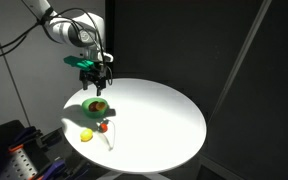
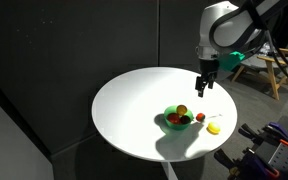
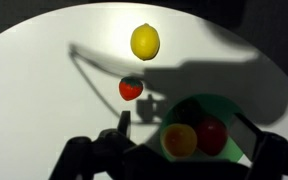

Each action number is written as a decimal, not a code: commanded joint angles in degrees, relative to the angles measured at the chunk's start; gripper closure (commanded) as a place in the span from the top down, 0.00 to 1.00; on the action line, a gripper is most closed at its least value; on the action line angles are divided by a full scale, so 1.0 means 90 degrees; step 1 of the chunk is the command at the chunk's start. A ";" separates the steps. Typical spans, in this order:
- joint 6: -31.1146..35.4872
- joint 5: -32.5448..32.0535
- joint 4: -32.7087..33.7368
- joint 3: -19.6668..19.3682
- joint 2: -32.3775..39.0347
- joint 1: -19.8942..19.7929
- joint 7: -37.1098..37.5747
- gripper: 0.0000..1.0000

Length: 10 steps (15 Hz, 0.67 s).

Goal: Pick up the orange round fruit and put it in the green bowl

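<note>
The orange round fruit (image 3: pixel 179 140) lies inside the green bowl (image 3: pixel 227 103), next to a dark red fruit (image 3: pixel 213 134). In both exterior views the bowl (image 1: pixel 88 108) (image 2: pixel 170 124) stands near the edge of the round white table, and the orange fruit (image 2: pixel 182 110) shows in it. My gripper (image 3: pixel 184 127) hangs above the bowl, open and empty, with its fingers well clear of it. It also shows in both exterior views (image 1: pixel 91 76) (image 2: pixel 202 89), raised clear of the table.
A pale yellow lemon (image 3: pixel 145 42) (image 1: pixel 86 135) (image 2: pixel 214 127) and a small red strawberry-like fruit (image 3: pixel 131 88) (image 1: pixel 102 127) (image 2: pixel 199 117) lie on the white table (image 1: pixel 154 115) beside the bowl. Dark panels stand behind the table.
</note>
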 commanded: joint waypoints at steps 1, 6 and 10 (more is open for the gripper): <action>-0.0206 0.0095 -0.0382 -0.0058 -0.0645 -0.0069 0.0027 1.00; -0.0373 0.0120 -0.0618 -0.0130 -0.1205 -0.0116 -0.0006 1.00; -0.0503 0.0170 -0.0694 -0.0177 -0.1593 -0.0131 -0.0050 1.00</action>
